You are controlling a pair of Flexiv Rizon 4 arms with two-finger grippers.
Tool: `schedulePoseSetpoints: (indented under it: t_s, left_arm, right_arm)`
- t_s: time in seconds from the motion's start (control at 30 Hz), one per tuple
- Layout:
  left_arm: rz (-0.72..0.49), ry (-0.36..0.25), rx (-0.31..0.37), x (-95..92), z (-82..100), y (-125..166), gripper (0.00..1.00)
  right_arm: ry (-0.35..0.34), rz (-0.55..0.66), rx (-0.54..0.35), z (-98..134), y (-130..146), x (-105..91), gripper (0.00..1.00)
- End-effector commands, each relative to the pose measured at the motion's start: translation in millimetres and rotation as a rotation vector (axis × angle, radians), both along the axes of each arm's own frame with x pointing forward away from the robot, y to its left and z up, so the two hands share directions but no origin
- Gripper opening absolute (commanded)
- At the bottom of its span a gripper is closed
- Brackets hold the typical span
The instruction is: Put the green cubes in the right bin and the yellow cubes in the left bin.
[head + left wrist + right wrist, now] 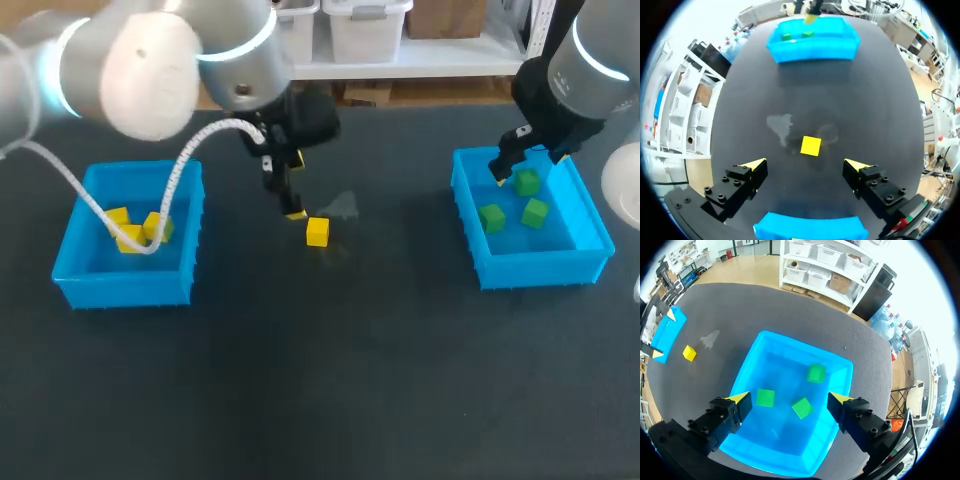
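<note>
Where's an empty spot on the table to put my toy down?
The wide bare table in front of the left bin and right bin is free, also the gap between the loose yellow cube and that right bin. Crowded: around the cube, under the left claw.

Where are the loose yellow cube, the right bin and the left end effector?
loose yellow cube [810, 145], left wrist view, on its top face.
right bin [540, 268], head view, on its near wall.
left end effector [806, 163], left wrist view, midway between its open yellow fingertips.
</note>
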State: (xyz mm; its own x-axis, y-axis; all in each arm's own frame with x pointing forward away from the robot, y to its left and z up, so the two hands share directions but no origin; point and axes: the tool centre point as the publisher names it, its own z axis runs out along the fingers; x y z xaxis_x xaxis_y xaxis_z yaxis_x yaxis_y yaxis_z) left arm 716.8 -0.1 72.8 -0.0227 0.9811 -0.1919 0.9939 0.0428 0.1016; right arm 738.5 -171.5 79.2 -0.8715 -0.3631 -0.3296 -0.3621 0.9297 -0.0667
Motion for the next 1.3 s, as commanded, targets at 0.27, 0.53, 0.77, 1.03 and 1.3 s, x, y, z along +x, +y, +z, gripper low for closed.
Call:
schedulePoseSetpoints:
  t_s: [0.27, 0.53, 0.77, 1.03, 1.3]
  left_arm:
    - [-0.041, 0.035, 0.04, 6.0, -19.2, -17.7, 1.0]
    - [-0.105, 0.038, 0.068, -4.1, -26.0, -23.8, 1.0]
    - [-0.123, 0.051, 0.09, -14.6, -36.3, -19.2, 1.0]
    - [-0.188, 0.026, 0.113, -25.4, -45.4, -17.2, 1.0]
    - [-0.179, 0.047, 0.11, -19.4, -52.9, -20.7, 1.0]
  right_arm:
    - [-0.003, -0.001, 0.0, 0.1, -0.3, -1.1, 1.0]
    - [-0.003, -0.001, 0.0, 0.1, -0.3, -1.1, 1.0]
    - [-0.003, -0.001, 0.0, 0.1, -0.3, -1.1, 1.0]
    - [-0.003, -0.001, 0.0, 0.1, -0.3, -1.1, 1.0]
    - [-0.003, -0.001, 0.0, 0.1, -0.3, -1.1, 1.0]
